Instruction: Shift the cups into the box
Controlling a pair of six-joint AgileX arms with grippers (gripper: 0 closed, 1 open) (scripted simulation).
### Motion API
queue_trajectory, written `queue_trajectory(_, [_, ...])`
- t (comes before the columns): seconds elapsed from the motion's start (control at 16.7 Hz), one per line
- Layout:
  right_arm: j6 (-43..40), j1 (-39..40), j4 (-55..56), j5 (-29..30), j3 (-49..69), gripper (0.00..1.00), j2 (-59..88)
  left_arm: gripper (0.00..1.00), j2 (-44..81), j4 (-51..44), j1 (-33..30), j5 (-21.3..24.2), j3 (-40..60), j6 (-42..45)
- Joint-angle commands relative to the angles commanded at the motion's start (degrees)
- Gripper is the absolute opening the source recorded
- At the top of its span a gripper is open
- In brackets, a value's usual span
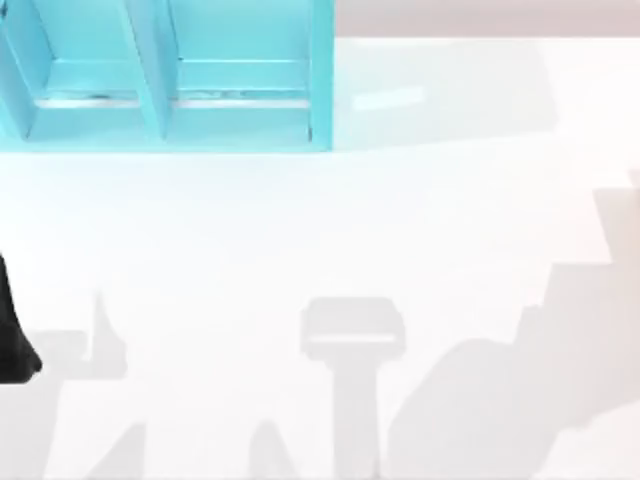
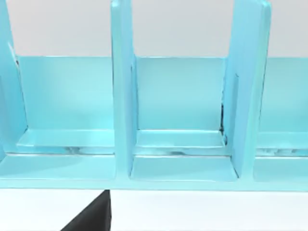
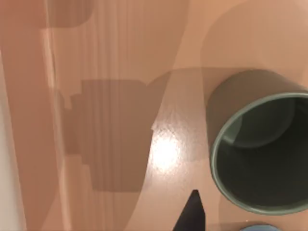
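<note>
The box (image 1: 170,80) stands on the table (image 1: 330,230) in the upper left of the top view, split by upright dividers (image 2: 122,96) into side-by-side compartments. In the right wrist view a cup (image 3: 260,144) stands upright on the table, with the rim of a second cup (image 3: 257,227) just beside it.

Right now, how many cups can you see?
2. An olive-grey cup stands upright on the brown surface in the right wrist view; beside it, a sliver of a blue cup. Others may be hidden.

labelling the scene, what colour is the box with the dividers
Light turquoise blue all over, dividers included. The box shows best in the left wrist view.
</note>
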Motion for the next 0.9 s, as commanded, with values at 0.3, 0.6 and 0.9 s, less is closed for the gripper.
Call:
queue_trajectory(0.3, [0.0, 0.0, 0.0, 0.0, 0.0, 1.0, 0.0, 1.0, 0.0, 0.0, 0.0, 0.0, 0.0, 0.0])
queue_trajectory(0.6, [0.0, 0.0, 0.0, 0.0, 0.0, 1.0, 0.0, 1.0, 0.0, 0.0, 0.0, 0.0, 0.0, 0.0])
queue_trajectory(0.9, [-0.18, 0.12, -2.29, 0.08, 2.3, 1.0, 0.36, 1.0, 0.0, 0.0, 0.0, 0.0, 0.0, 0.0])
